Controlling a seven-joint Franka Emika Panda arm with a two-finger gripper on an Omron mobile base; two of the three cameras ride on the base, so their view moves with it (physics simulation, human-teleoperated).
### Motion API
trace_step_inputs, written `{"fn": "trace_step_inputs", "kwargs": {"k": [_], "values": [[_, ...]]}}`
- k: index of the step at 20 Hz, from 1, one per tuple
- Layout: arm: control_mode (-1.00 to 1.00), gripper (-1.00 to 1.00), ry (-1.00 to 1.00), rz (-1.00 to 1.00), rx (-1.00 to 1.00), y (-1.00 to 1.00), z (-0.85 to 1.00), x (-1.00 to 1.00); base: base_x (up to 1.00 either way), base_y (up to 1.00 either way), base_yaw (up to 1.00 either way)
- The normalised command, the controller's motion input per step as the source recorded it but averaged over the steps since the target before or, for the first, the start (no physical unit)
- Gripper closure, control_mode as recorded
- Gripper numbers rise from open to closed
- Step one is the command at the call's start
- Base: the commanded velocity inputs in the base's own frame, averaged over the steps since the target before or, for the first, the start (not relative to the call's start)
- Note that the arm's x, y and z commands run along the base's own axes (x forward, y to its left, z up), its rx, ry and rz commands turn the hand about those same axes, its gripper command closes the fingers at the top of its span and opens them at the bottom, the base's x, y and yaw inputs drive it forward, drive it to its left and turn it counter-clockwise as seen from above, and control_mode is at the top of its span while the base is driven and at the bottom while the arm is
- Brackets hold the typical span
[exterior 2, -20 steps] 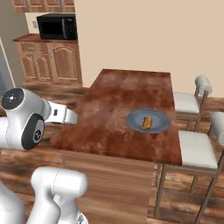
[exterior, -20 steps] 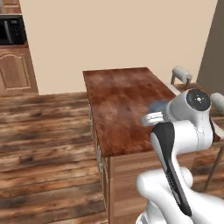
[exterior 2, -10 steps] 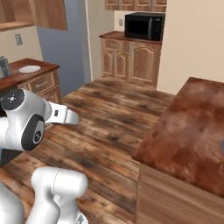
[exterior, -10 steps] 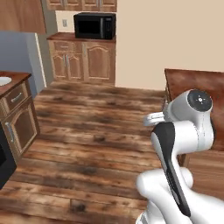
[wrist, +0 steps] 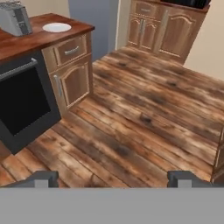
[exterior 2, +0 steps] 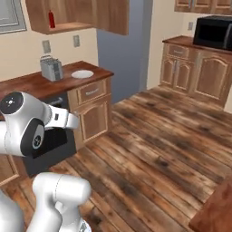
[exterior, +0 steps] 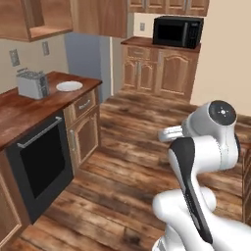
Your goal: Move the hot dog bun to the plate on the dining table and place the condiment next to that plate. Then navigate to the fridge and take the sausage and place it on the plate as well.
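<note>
The fridge [exterior: 90, 56] is out of view. My gripper [wrist: 112, 179] is open, fingertips [wrist: 42, 178] wide apart with nothing between them, pointing down at bare wood floor. A corner of the dining table [exterior 2: 216, 212] shows at the lower right. A small red bottle [exterior 2: 51, 19] stands on an open wall shelf; I cannot tell whether it is the condiment. The hot dog bun, the plate and the sausage are out of view.
On the left, a reddish-brown counter [exterior: 19, 110] carries a toaster [exterior: 32, 83] and a round white plate [exterior: 69, 86] above a black oven [exterior: 39, 159]. A microwave [exterior: 177, 30] sits on the far cabinets. Wood floor [exterior: 122, 162] lies open towards the far cabinets.
The whole picture has swung from the dining table to the kitchen side, so the base has turned. The arm keeps the same pose and the gripper stays open.
</note>
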Motion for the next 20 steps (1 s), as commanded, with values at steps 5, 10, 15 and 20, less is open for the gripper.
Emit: {"fn": "trace_step_inputs", "kwargs": {"k": [5,10,15,20], "values": [[1.00,-1.00,0.00,0.00,0.00,0.00,0.00,0.00,1.00,0.06,0.36],[1.00,-1.00,0.00,0.00,0.00,0.00,0.00,0.00,1.00,-0.10,0.30],[1.00,-1.00,0.00,0.00,0.00,0.00,0.00,0.00,1.00,-0.25,0.26],[1.00,-1.00,0.00,0.00,0.00,0.00,0.00,0.00,0.82,-0.30,0.36]]}}
